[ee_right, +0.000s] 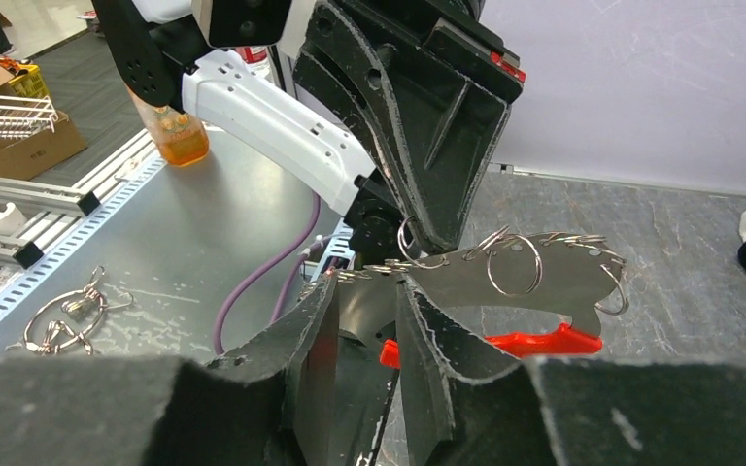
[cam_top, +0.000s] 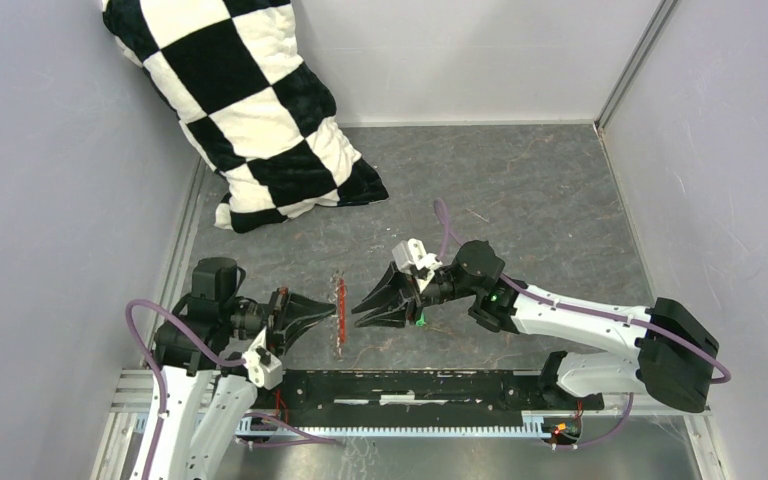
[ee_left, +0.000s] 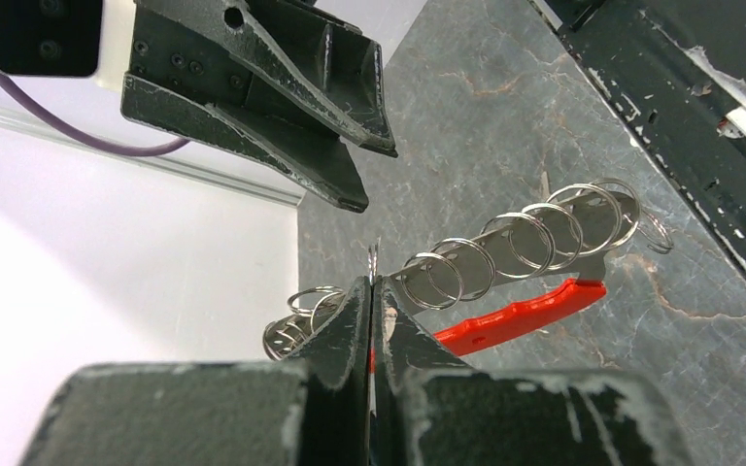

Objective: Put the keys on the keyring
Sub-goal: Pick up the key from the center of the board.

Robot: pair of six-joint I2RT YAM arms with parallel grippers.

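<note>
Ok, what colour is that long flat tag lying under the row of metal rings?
The tag is bright red, clearest in the left wrist view.

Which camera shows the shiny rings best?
The left wrist view: the shiny rings line up in full above the red tag. The right wrist view shows fewer, partly hidden. The top view shows only a thin red strip.
</note>
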